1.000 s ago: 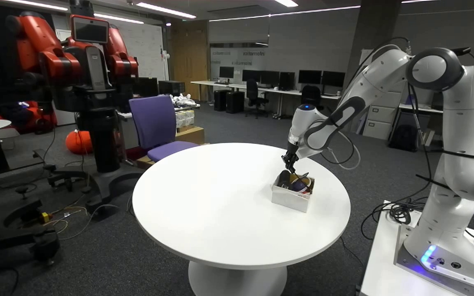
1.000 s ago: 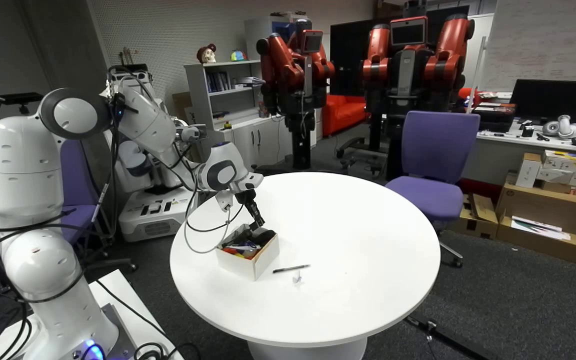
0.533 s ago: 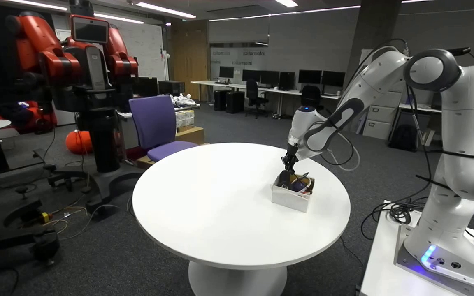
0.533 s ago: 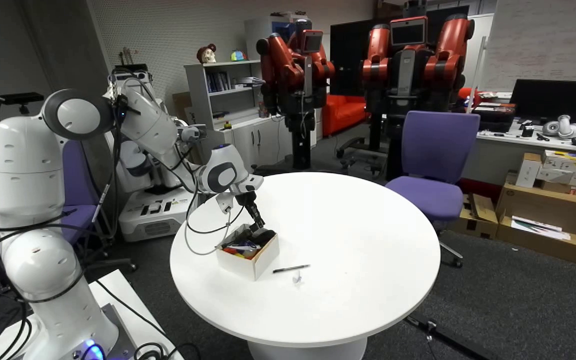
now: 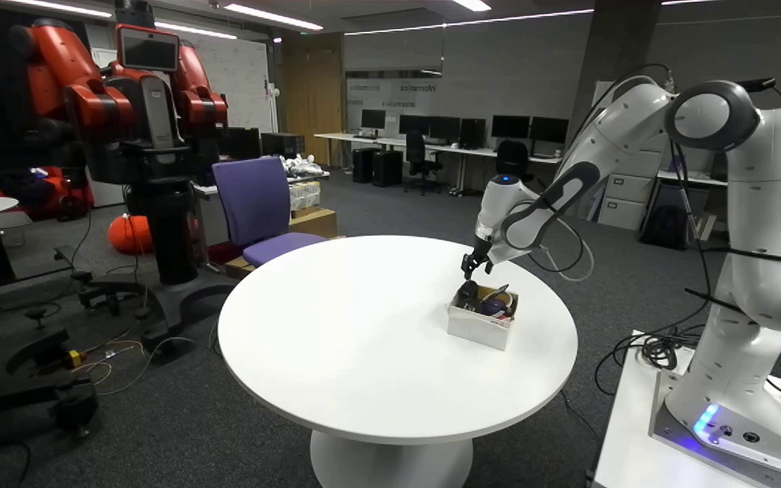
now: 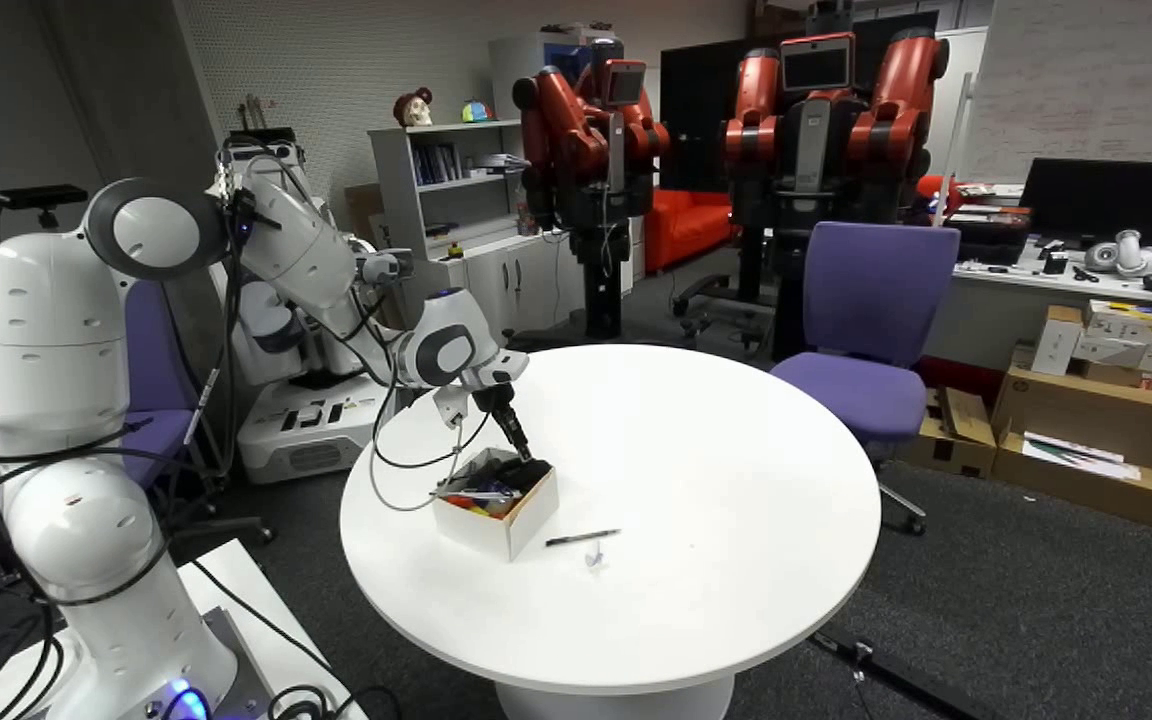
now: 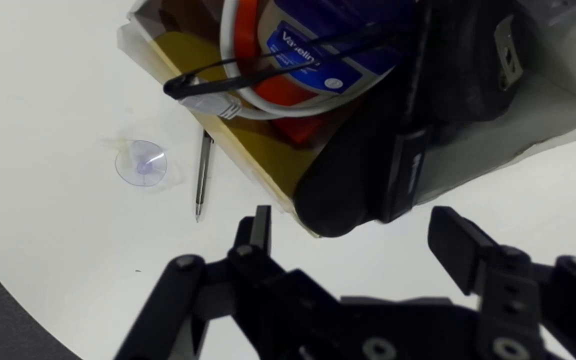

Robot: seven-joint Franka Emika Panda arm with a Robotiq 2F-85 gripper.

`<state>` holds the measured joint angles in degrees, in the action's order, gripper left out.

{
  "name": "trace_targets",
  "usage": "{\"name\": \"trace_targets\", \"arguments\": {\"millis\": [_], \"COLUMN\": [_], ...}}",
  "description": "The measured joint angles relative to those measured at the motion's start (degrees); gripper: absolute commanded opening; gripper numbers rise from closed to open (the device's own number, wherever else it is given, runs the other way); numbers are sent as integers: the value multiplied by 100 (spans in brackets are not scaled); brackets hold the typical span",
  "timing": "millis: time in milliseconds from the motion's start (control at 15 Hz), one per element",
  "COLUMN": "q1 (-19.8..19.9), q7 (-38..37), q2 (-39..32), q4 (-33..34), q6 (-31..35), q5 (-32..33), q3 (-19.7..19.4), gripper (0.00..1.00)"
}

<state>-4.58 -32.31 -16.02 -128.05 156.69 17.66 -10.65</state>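
Since 0.5 s ago the gripper (image 7: 353, 225) has spread its 2 fingers (image 7: 263, 225), which stood close together then, and the black rounded case (image 7: 345, 192) beneath them has sunk a little in the white cardboard box (image 5: 475, 328); the arm (image 5: 624, 129) has hardly shifted. I read that as a release: the grip is now wide with nothing clasped in it, and the case rests among the box's contents, its blunt end showing over a corner just below the middle of the wrist view. Whether a fingertip grazes it, I cannot tell.

Against the case lies a black tab (image 7: 402, 175) with pale lettering, and a thin black cord (image 7: 218, 86) loops toward the upper left. Also in the box are a Vaseline jar (image 7: 325, 77) at upper centre, a white cable (image 7: 228, 45) curling around it with its plug (image 7: 210, 105) over the left edge, something red (image 7: 300, 127) under the cable, and a metal clip (image 7: 503, 42) at upper right.

Outside the box, left of centre in the wrist view, lie a pen (image 7: 204, 170) and a clear suction cup (image 7: 135, 170). Everything stands on a round white table (image 5: 336, 339).
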Motion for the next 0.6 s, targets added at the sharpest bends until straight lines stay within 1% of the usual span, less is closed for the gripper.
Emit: {"name": "trace_targets", "arguments": {"millis": [333, 467, 600], "q1": [37, 150, 355], "q7": [176, 538, 944], "q2": [-8, -9, -9], "q4": [-55, -96, -95], "q6": [-1, -16, -137], "q5": [-100, -351, -668], "q3": [-3, -1, -5], "gripper": [100, 100, 100]}}
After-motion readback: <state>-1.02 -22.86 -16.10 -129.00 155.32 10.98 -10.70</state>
